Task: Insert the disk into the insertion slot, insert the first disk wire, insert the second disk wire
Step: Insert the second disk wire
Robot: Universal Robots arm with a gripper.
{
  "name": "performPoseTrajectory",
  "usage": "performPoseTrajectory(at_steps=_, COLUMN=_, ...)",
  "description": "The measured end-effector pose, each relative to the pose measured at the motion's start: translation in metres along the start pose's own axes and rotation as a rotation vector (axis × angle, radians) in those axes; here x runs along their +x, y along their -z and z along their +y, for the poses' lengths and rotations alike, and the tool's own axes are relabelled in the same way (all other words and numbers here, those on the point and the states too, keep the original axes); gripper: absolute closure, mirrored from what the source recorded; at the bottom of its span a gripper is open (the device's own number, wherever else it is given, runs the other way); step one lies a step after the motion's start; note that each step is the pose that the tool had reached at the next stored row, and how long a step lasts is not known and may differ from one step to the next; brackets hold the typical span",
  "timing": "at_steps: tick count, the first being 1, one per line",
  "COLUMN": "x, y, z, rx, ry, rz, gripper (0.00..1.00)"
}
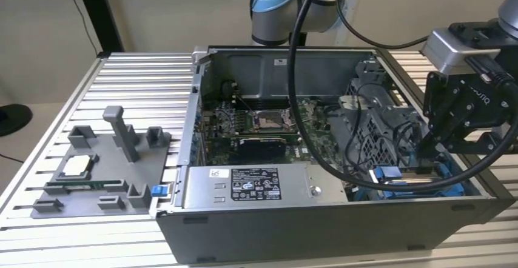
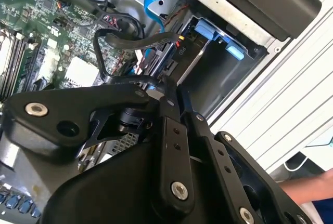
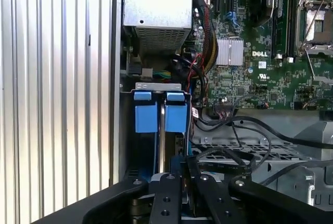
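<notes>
Gripper: the gripper (image 3: 179, 174) reaches into the case's front corner, fingers drawn narrow; whether they pinch a wire cannot be told.
Disk: the disk (image 3: 162, 130) stands edge-up in the insertion slot (image 3: 156, 85), its blue carrier tabs showing at the slot's mouth in both wire-side wrist views.
Wires: a black cable (image 2: 125, 42) loops just beside the gripper, near the disk's end.
Technique: judged best to keep any plug square to its socket, pressing straight, not sideways.
</notes>
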State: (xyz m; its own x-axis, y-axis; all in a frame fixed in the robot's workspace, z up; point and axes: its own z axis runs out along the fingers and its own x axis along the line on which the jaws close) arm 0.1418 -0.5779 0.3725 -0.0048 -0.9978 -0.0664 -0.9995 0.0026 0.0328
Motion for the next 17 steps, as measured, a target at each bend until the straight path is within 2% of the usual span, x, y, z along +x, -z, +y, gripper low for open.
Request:
performPoseTrajectory(at_steps=2, x=0.0002, y=-0.0016, z=0.0001, rx=0.0035, ry=0.000, rz=0.0001, gripper=1.00)
performPoseTrajectory(at_steps=7, x=0.0004, y=-0.0091, z=0.0013, rx=0.0209, ry=0.001, rz=0.0000, gripper=1.00)
performPoseTrajectory(at_steps=17, x=-0.0038, y=-0.0226, z=0.0026, rx=0.0442, ry=0.003, rz=0.0000, gripper=1.00)
